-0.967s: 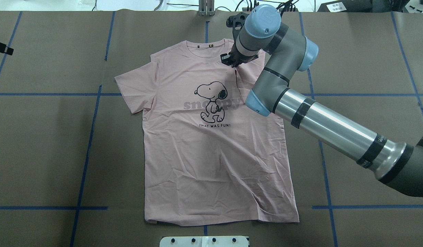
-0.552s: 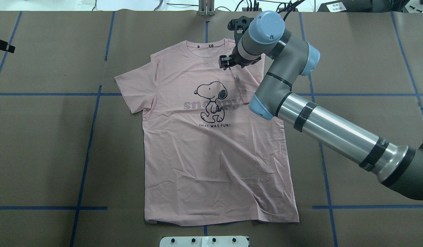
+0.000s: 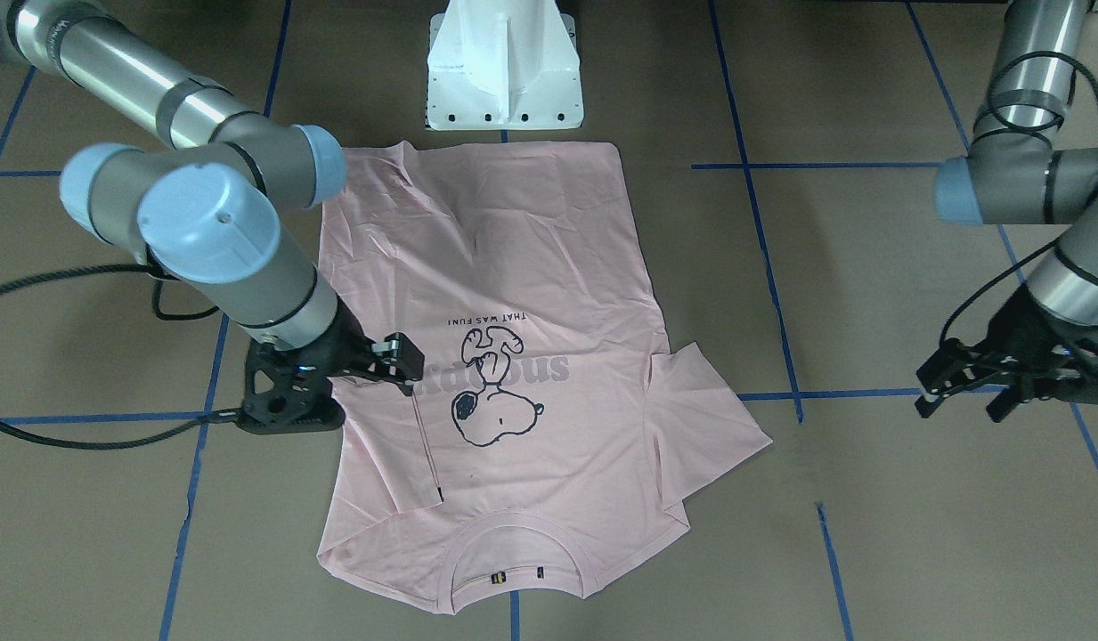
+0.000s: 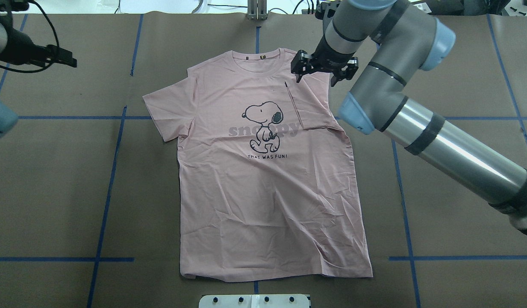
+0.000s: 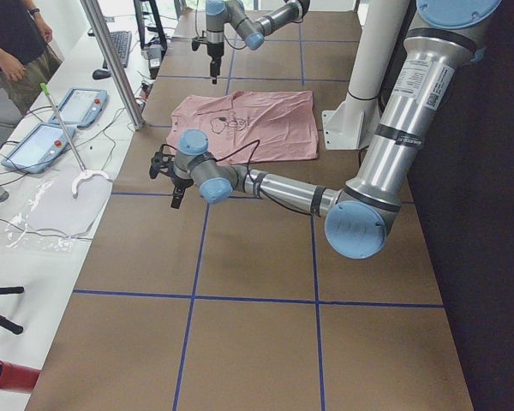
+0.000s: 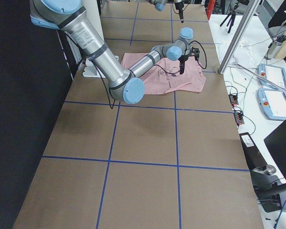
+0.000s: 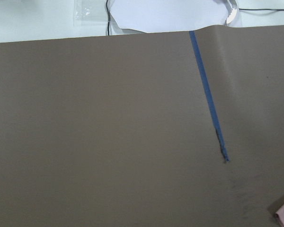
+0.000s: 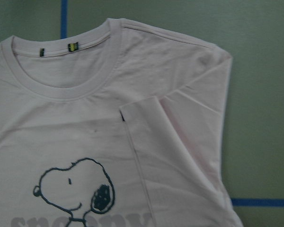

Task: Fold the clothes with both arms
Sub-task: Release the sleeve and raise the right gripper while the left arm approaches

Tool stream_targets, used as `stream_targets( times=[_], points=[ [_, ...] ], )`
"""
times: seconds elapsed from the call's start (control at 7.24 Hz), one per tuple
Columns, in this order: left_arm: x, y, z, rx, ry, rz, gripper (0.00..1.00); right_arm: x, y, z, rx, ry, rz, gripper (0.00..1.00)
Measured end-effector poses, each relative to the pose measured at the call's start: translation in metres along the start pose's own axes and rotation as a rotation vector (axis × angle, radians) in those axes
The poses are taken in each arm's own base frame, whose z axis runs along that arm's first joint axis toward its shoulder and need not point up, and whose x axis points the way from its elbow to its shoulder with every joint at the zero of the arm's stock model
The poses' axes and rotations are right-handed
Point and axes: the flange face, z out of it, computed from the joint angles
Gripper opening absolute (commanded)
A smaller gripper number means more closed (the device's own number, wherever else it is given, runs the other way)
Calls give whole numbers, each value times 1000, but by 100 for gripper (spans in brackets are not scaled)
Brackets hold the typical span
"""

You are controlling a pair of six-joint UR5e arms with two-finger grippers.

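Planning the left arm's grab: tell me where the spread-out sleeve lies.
In the overhead view the spread-out sleeve lies flat on the view's left of the T-shirt, the robot's left side, well apart from the left gripper.

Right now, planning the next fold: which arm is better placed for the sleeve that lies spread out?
Probably left. The left gripper hangs, fingers open, on the spread sleeve's side; the right gripper is by the folded sleeve, across the shirt.
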Motion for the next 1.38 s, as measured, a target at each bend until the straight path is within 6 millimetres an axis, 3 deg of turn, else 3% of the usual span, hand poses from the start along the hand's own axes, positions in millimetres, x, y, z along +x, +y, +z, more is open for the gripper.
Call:
stream_targets(
  times=[0.28, 0.41, 0.55, 0.83, 1.38],
  points=[
    [85, 60, 56, 41, -43, -136, 93, 50, 5, -28, -7, 59, 5, 100],
    [112, 79, 72, 46, -56, -160, 93, 64, 5, -29, -10, 72, -14, 100],
    [130, 84, 82, 47, -72, -168, 93, 70, 5, -29, -11, 78, -25, 100],
    [149, 80, 101, 54, -104, -170, 93, 73, 5, -29, -10, 79, -33, 100],
    [152, 75, 112, 70, -129, -163, 86, 73, 4, -28, -11, 80, -34, 100]
  ],
)
